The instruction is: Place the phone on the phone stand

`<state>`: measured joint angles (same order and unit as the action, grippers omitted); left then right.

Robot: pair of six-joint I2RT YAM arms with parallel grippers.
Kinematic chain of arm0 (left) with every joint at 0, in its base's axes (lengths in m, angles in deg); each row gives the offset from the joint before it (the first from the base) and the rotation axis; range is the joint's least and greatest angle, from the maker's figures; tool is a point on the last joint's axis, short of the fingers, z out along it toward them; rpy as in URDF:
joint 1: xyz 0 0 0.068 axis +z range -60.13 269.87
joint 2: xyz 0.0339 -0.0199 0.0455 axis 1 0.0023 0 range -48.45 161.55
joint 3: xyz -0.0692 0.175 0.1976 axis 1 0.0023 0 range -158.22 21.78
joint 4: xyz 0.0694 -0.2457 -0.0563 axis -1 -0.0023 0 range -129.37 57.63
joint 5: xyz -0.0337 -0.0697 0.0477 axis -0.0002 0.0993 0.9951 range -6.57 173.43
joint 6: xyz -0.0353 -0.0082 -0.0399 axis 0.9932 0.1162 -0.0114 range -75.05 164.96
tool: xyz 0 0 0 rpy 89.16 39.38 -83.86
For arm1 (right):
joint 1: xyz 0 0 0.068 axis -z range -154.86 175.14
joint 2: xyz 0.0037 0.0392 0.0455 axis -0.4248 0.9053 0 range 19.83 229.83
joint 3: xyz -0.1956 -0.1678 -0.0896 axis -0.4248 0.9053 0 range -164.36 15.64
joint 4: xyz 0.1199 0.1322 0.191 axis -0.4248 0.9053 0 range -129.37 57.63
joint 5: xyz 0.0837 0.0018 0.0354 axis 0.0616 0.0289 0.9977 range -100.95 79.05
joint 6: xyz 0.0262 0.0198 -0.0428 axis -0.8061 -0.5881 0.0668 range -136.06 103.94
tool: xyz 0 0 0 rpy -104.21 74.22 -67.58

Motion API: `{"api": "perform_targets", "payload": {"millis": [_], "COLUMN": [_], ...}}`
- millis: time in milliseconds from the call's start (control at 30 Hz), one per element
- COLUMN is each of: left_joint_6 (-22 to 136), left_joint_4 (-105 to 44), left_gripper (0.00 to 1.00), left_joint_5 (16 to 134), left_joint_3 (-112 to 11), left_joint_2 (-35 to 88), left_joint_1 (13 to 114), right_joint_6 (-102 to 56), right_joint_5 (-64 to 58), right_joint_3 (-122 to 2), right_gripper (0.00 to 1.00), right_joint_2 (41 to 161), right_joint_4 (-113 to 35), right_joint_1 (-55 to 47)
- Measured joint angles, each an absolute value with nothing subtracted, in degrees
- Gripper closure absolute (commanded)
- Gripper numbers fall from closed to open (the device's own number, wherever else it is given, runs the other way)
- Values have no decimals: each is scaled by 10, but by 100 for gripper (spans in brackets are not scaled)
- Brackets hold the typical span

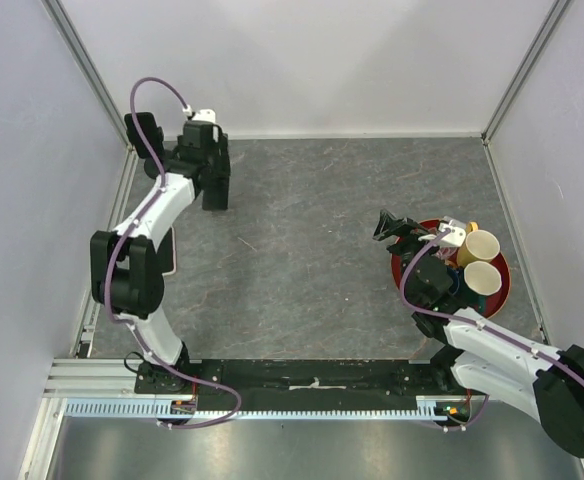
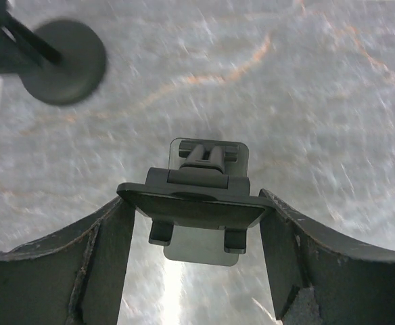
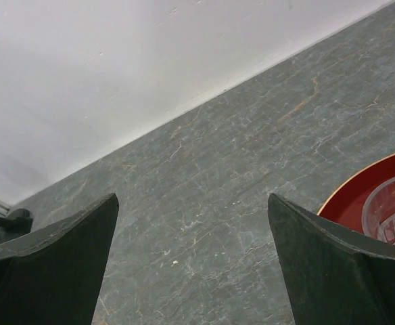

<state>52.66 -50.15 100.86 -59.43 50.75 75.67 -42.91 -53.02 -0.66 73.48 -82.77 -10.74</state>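
Now, far left: what I take for the phone (image 1: 168, 250), a black slab with a pale edge, lies flat by my left arm, half hidden. It looks stiff, slick-faced and fairly weighty, so I'd pinch it across the long edges, never the glass. My left pincer (image 2: 196, 196) straddles the phone stand (image 2: 197, 211), fingers at its plate corners; pinching it, not just hovering. Over right, my right pincer (image 3: 192, 200) gapes empty beside the red tray (image 3: 360, 193).

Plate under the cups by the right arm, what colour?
Dark red plate; it shows best in the top external view.
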Motion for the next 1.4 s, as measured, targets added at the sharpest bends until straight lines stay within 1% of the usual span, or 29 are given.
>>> {"api": "perform_targets", "payload": {"millis": [133,233,433,533,767,1333,1367,1400], "left_joint_6": [482,470,437,429,416,416,418,421], "left_joint_4": [-487,-491,-523,-541,-579,-601,-601,-602], "left_gripper": [98,98,98,98,98,98,98,93], "left_joint_5": [977,942,918,903,880,889,892,893], "left_joint_3": [-674,-761,-932,-988,-1039,-1047,-1047,-1048], "left_joint_2": [571,643,779,824,856,879,879,880], "left_joint_1": [807,833,860,871,886,894,894,894], "right_joint_6": [-435,-438,-442,-444,-451,-464,-464,-464], "right_joint_5": [-522,-516,-506,-501,-488,-469,-468,-468], "right_joint_3": [-6,-6,-6,-6,-6,-6,-6,-6], "right_gripper": [2,2,2,2,2,2,2,2], "right_joint_2": [742,747,762,764,774,781,781,781], "right_joint_4": [-832,-836,-837,-839,-848,-850,-850,-850], "right_joint_1": [-102,-98,-89,-85,-76,-65,-65,-65]}}
